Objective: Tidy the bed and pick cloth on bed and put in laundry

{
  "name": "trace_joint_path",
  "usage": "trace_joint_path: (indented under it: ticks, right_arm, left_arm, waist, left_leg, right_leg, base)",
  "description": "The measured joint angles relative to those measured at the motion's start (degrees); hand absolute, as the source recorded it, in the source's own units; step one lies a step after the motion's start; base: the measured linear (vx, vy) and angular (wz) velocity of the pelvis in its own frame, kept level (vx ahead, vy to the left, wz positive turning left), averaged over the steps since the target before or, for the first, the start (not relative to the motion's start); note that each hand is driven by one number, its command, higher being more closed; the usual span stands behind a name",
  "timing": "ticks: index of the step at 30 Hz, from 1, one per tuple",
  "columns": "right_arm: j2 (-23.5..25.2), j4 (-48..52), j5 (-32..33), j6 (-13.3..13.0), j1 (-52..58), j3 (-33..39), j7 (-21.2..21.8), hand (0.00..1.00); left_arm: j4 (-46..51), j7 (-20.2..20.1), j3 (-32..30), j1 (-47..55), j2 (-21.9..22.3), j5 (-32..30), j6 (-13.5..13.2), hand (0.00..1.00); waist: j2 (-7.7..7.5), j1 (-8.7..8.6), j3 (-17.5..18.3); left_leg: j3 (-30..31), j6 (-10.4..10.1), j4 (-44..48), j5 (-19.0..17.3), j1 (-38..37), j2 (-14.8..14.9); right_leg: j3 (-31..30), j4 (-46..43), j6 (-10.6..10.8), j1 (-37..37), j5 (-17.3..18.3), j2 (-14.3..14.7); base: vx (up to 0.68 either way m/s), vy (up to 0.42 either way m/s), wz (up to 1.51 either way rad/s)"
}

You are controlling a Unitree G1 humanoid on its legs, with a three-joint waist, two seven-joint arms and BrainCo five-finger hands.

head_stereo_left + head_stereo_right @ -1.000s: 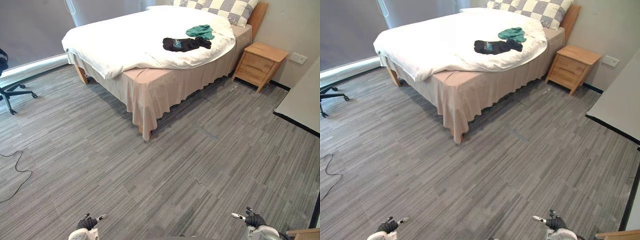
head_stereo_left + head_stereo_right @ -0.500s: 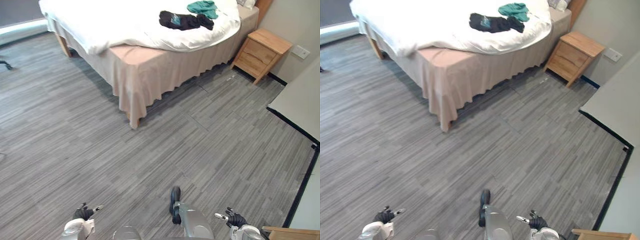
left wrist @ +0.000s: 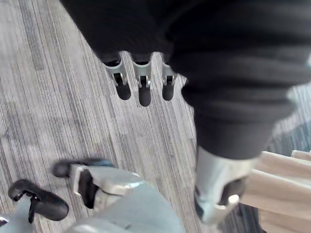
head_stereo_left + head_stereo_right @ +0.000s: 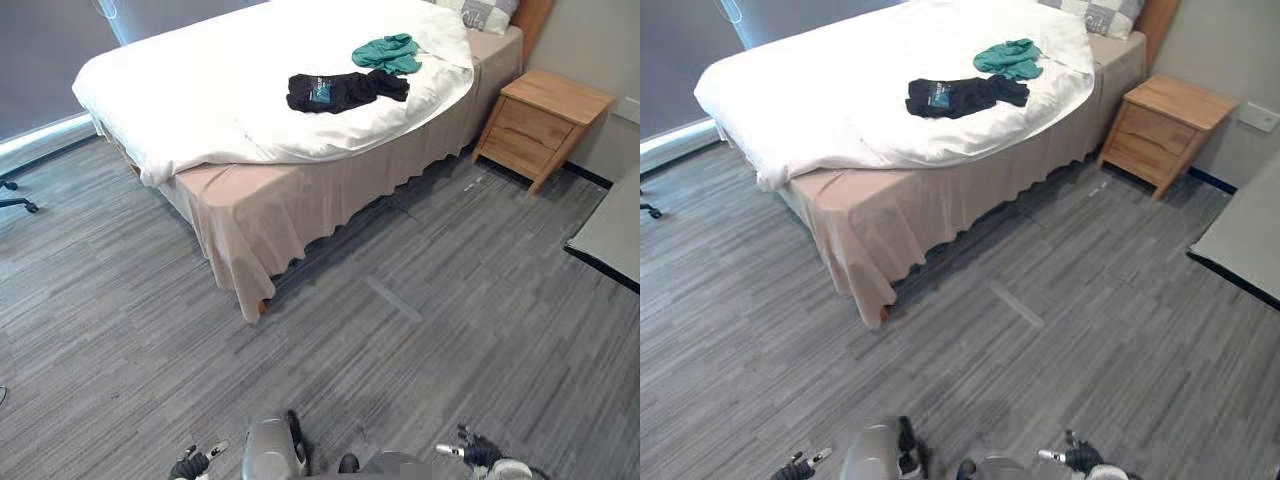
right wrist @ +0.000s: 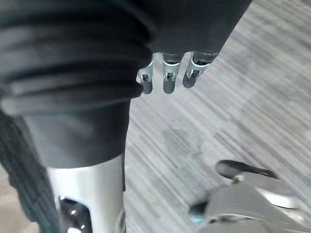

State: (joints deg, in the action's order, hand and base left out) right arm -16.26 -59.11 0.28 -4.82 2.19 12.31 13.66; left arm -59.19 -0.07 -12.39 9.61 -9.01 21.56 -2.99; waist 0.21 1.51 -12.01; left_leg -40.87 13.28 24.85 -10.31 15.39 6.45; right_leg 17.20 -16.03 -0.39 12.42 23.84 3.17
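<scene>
So the whole picture has swung since a moment ago, but that's the camera moving, not the stuff. More of the bed is in view now, and the nightstand sits further to the right. The clothes haven't budged on the white duvet. The black cloth lies crumpled in a long bunch near the middle. The green cloth is bunched up just beyond it, closer to the headboard, and the two look like they touch or nearly do.

Both hands are down low over the grey floor, well apart from the bed. The left hand and right hand barely poke in at the bottom edge, so you can't read much there. The wrist views help: the left hand's fingers and the right hand's fingers hang loose and straight, holding nothing.

Cut off: the checked pillow at the top edge and a bit of chair base at the left.
</scene>
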Motion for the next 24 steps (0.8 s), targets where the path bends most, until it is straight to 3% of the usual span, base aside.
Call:
trace_joint_path:
  ticks: [1, 2, 3, 4, 5, 7, 9, 11, 13, 14, 15, 16, 18, 19, 21, 22, 24]
  right_arm:
    - [0.00, -0.68, 0.35, 0.06, -1.10, -0.59, -0.34, 0.00]
    - [0.43, -0.93, 0.64, 0.14, -1.86, -0.75, -0.62, 0.00]
    - [0.75, -1.68, 0.88, 0.10, -2.85, -1.20, -0.55, 0.00]
    - [1.24, -2.83, 0.79, 0.11, -3.80, -1.22, -0.63, 0.00]
    - [1.56, -2.73, 0.80, 0.05, -3.87, -1.22, -0.64, 0.00]
    - [1.99, -2.67, 1.18, -0.24, -3.58, -1.21, -0.85, 0.00]
    - [2.55, -2.42, 4.10, -0.13, -2.47, -1.19, -1.11, 0.00]
    - [3.31, -2.31, 6.75, 0.45, -1.59, -1.19, -1.20, 0.00]
    - [4.67, -2.30, 8.18, 1.22, -0.59, -1.16, -1.34, 0.00]
    - [6.24, -1.97, 8.81, 1.65, 1.69, -1.23, -1.46, 0.00]
    - [7.58, -1.30, 8.86, 2.15, 3.80, -1.27, -1.58, 0.00]
    - [8.04, -0.73, 9.23, 2.65, 5.31, -1.08, -1.92, 0.00]
    - [6.71, 0.35, 9.16, 2.70, 5.22, -0.82, -2.47, 0.00]
    - [5.92, 1.40, 8.75, 2.76, 4.81, -0.63, -2.46, 0.00]
    - [5.40, 1.85, 8.62, 3.08, 4.80, -0.60, -2.40, 0.00]
    - [5.01, 1.82, 8.62, 3.71, 4.85, -0.51, -2.41, 0.00]
    - [5.13, 1.81, 8.71, 3.68, 4.71, 0.34, -2.30, 0.00]
  left_arm:
    - [-0.60, 0.01, -0.07, -0.19, 0.28, -0.28, 0.11, 0.00]
    - [-1.33, 0.09, -0.03, -1.18, 0.12, -0.60, 0.11, 0.00]
    - [-1.67, 0.26, 0.65, -2.41, 0.27, -1.13, -0.02, 0.00]
    - [-1.48, 0.22, 1.06, -2.52, 0.29, -1.14, -0.32, 0.00]
    - [-1.28, 0.22, 1.15, -2.53, 0.16, -1.14, -0.33, 0.00]
    - [-0.41, 0.83, 2.23, -3.58, -0.82, -1.13, -0.48, 0.00]
    - [0.81, 0.97, 2.93, -5.22, -2.60, -1.14, -0.42, 0.00]
    - [1.16, 0.93, 2.91, -6.65, -4.86, -1.15, -0.38, 0.00]
    - [1.16, 0.84, 1.91, -6.57, -7.34, -1.14, -0.07, 0.00]
    - [1.29, 0.75, -0.17, -5.29, -8.12, -1.19, 0.27, 0.00]
    - [1.48, 0.77, -1.61, -4.02, -8.74, -1.18, 0.57, 0.00]
    - [1.45, 0.94, -2.94, -3.01, -8.25, -1.13, 0.89, 0.00]
    - [1.66, 0.84, -3.44, -1.50, -4.09, -0.93, 0.79, 0.00]
    - [1.68, 0.73, -2.56, -2.69, -0.66, -0.21, 0.72, 0.00]
    - [1.57, 0.72, -1.44, -3.80, 1.83, 0.27, 0.71, 0.00]
    - [1.24, 0.80, 0.34, -4.49, 3.53, 1.05, 0.70, 0.00]
    - [1.37, 0.82, 1.66, -4.74, 3.57, 1.04, 0.35, 0.00]
  waist:
    - [-0.09, 0.57, 0.58]
    - [-1.21, 0.20, 0.40]
    - [-1.88, -0.49, -0.03]
    - [-1.83, -0.61, -0.08]
    - [-1.67, -0.67, -0.21]
    - [-0.44, -1.11, -0.93]
    - [0.64, -1.46, -1.07]
    - [-0.35, -1.43, -0.90]
    - [-2.23, -1.23, -1.49]
    - [-3.16, -1.23, -1.16]
    - [-4.91, -1.10, -0.01]
    - [-4.13, -0.53, 0.29]
    - [-0.81, -0.70, 1.78]
    - [0.49, -1.47, 1.20]
    - [1.27, -1.47, 0.51]
    - [1.52, -1.64, -0.13]
    - [1.24, -1.67, -0.31]
  left_leg:
    - [0.12, -1.44, -1.94, 0.58, -1.85, -0.78]
    - [0.99, -0.99, -2.46, 0.09, -2.58, -2.10]
    - [2.86, -2.09, -3.51, -0.63, -4.24, -3.20]
    - [4.70, -3.56, -3.69, -1.51, -6.68, -3.15]
    - [5.76, -4.13, -4.04, -1.82, -8.46, -2.96]
    - [11.41, -6.51, -6.88, -2.35, -14.64, -1.52]
    - [16.86, -9.43, -9.88, -1.90, -17.24, 0.56]
    - [21.09, -11.81, -10.64, -2.05, -17.47, 1.66]
    - [23.15, -15.90, -7.65, -4.52, -17.76, 3.37]
    - [24.13, -18.79, -3.82, -7.68, -18.52, 5.21]
    - [24.16, -21.00, -1.80, -9.93, -19.36, 5.75]
    - [24.22, -23.18, -0.37, -11.78, -20.79, 7.53]
    - [23.09, -25.31, -0.04, -10.45, -20.91, 11.52]
    - [22.67, -22.64, 5.52, -6.43, -17.83, 13.61]
    - [22.72, -19.66, 12.26, -3.27, -14.12, 15.54]
    - [22.12, -21.21, 13.77, -4.42, -13.41, 15.25]
    - [20.72, -22.20, 9.60, -5.37, -13.35, 12.52]
  right_leg:
    - [2.58, -13.12, 2.78, -3.92, 1.24, -2.02]
    - [3.05, -20.96, 3.99, -7.08, 0.42, -4.45]
    - [4.29, -33.19, 4.70, -12.29, -0.81, -8.92]
    - [4.62, -36.94, 3.92, -14.30, 0.11, -11.29]
    - [4.47, -36.38, 4.58, -14.44, 0.44, -11.58]
    - [2.73, -26.78, 5.03, -14.47, 0.66, -10.71]
    - [-1.71, -11.84, 6.45, -17.31, -2.48, -8.03]
    - [-6.92, 0.89, 8.06, -20.46, -10.09, -7.92]
    - [-11.83, 8.80, 8.58, -22.89, -18.10, -8.92]
    - [-12.72, 7.77, 7.25, -23.11, -21.38, -9.29]
    - [-12.82, 6.23, 5.94, -22.80, -21.95, -9.90]
    - [-12.44, 2.38, 5.02, -23.64, -26.38, -8.93]
    - [-10.99, -1.34, 2.79, -25.40, -21.30, -5.57]
    - [-10.17, -1.58, 1.47, -25.17, -19.85, -4.93]
    - [-9.52, -0.49, 0.23, -23.15, -19.54, -4.47]
    - [-8.32, 2.07, -0.84, -18.58, -19.06, -4.15]
    - [-8.02, 4.82, -1.35, -14.24, -18.71, -4.26]
  base:
    - [0.61, -0.015, 0.31]
    - [0.58, 0.007, 0.53]
    - [0.55, 0.027, 0.74]
    - [0.44, 0.030, 0.72]
    - [0.54, -0.027, 0.88]
    - [0.50, -0.110, 1.15]
    - [0.43, -0.245, 1.28]
    - [0.33, -0.259, 1.07]
    - [0.38, -0.353, 0.75]
    - [0.45, -0.425, 0.60]
    - [0.62, -0.578, 0.43]
    - [0.56, -0.506, 0.10]
    - [0.51, -0.431, 0.01]
    - [0.47, -0.416, 0.13]
    - [0.35, -0.340, 0.23]
    - [0.35, -0.286, 0.22]
    - [0.36, -0.231, 0.11]
